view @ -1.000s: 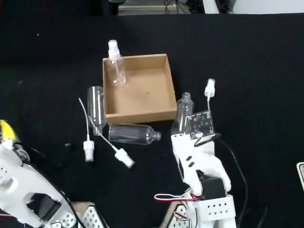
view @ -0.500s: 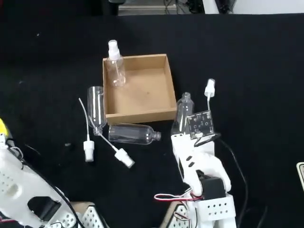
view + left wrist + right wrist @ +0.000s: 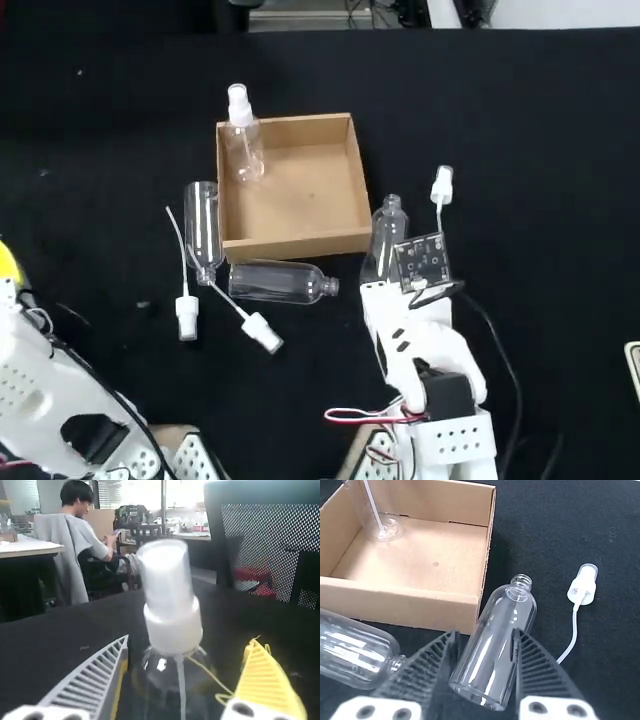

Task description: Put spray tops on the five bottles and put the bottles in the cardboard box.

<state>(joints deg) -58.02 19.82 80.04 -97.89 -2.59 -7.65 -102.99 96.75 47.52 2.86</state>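
The right gripper [image 3: 484, 636] is clamped on the body of an uncapped bottle [image 3: 512, 605] whose neck reaches past the fingertips. The cardboard box [image 3: 410, 597] is just beside it and a loose spray top [image 3: 583, 586] lies near. The left gripper [image 3: 189, 641] grips a capped bottle [image 3: 165, 675], upright between its fingers.

Your black-draped table [image 3: 560, 120] in a daylit office.
Beyond it you see a mesh chair [image 3: 270, 545], bright windows [image 3: 142, 494] and a white desk [image 3: 25, 546].
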